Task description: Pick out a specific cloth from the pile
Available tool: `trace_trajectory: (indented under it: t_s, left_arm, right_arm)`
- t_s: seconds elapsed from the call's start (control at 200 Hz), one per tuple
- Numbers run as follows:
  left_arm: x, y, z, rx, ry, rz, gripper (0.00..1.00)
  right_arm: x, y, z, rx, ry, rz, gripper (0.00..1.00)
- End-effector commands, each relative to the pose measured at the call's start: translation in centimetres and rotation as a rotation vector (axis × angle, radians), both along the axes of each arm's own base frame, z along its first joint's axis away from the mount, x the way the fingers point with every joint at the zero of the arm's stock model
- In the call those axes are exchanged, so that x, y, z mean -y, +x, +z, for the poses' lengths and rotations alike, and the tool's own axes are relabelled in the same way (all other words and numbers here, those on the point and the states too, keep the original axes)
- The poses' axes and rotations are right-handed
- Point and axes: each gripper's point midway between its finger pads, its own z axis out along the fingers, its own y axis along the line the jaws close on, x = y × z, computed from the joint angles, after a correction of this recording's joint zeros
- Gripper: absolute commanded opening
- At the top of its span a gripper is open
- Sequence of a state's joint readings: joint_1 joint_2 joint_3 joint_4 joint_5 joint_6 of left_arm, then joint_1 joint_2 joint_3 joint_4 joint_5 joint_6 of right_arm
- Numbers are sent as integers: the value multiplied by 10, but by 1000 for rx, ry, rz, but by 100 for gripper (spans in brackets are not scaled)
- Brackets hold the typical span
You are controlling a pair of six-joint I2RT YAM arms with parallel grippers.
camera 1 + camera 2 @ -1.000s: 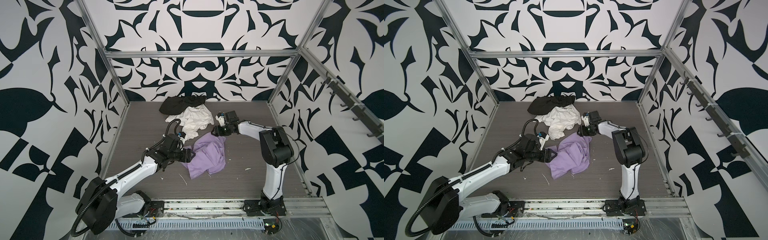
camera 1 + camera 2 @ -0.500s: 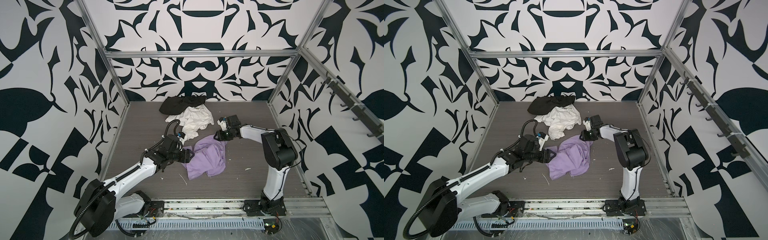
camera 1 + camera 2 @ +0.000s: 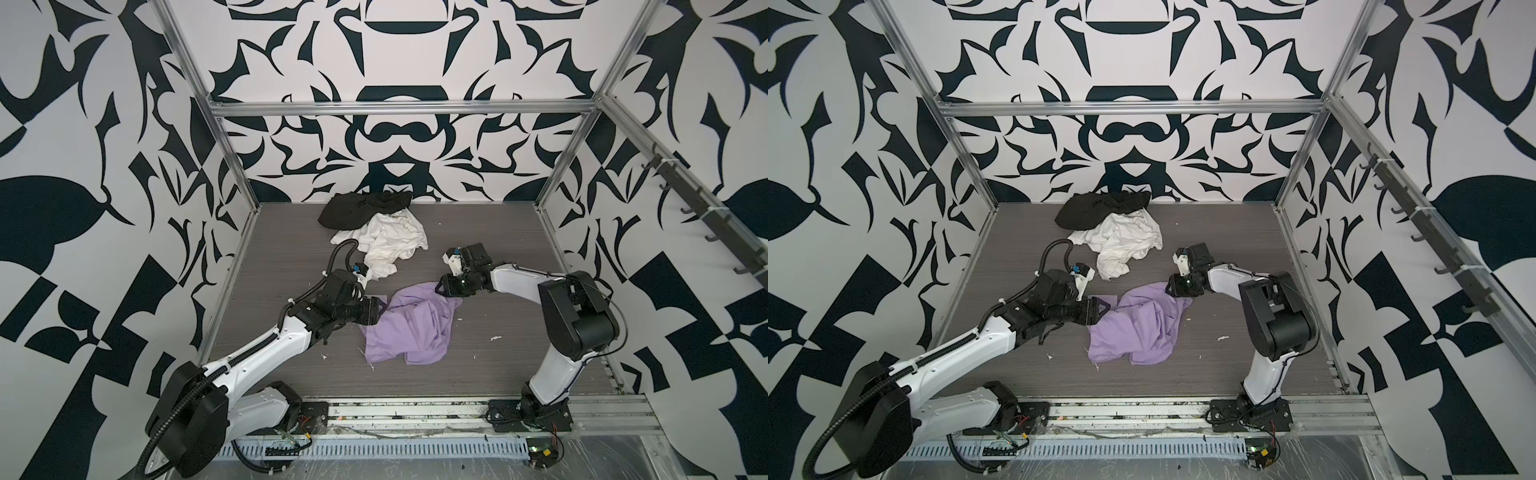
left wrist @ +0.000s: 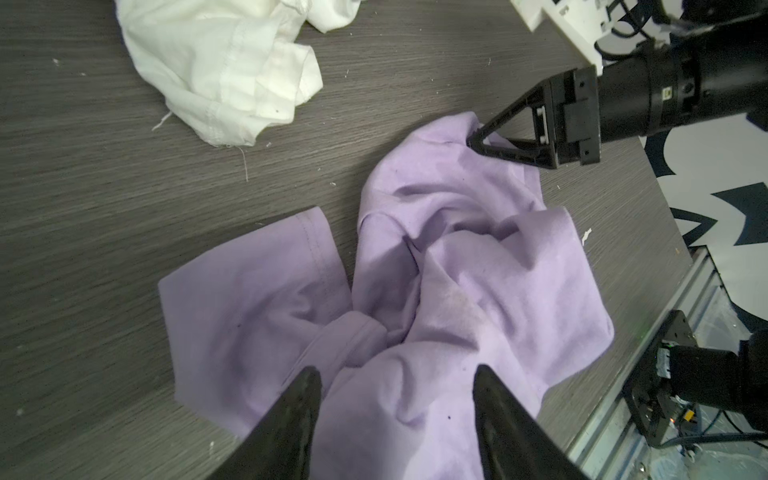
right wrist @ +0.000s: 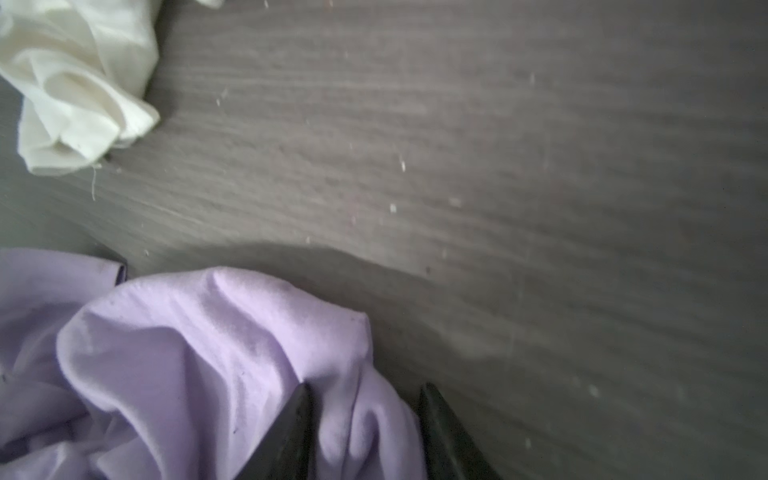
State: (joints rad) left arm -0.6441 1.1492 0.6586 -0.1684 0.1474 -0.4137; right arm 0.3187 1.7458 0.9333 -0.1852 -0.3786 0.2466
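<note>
The lavender cloth (image 3: 411,328) (image 3: 1138,328) lies crumpled on the grey table, apart from the pile (image 3: 374,224) at the back. My left gripper (image 3: 380,307) (image 4: 395,370) is held above the cloth's left edge. It stands open, with purple fabric (image 4: 457,270) lying below its spread fingers. My right gripper (image 3: 442,289) (image 5: 365,386) is at the cloth's far right corner, shut on a fold of it (image 5: 187,353). That same gripper (image 4: 473,141) shows in the left wrist view, its tip buried in the corner.
The pile is a black garment (image 3: 361,208) against the back wall and a white one (image 3: 390,243) (image 4: 224,62) in front of it, close behind the left wrist. Patterned walls and metal posts (image 3: 232,166) box in the table. A rail (image 3: 415,415) runs along the front edge.
My right gripper has come forward a little, narrowed its jaws onto the cloth's far corner, and the corner has shifted with it. The left gripper has hardly moved.
</note>
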Motion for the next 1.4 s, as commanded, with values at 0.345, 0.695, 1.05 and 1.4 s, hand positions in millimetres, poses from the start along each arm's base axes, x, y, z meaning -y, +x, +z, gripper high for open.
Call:
trace_trajectory:
  t_s: [0.345,0.695,1.05,1.4]
  left_arm:
    - [-16,8,2,99,97,15,64]
    - [-83,69,25,544,412,300,82]
    - [-154,137,-13,536,478,312,79]
    - [-213,148,-43,537,252,530,71]
  right_arm:
    - [6,-14,45,104,0,-63,47]
    - [97,24,128,688,-380,-307,85]
    - [157,42,117,954,-603,-370,94]
    - [167,16,114,949,-501,-403,99]
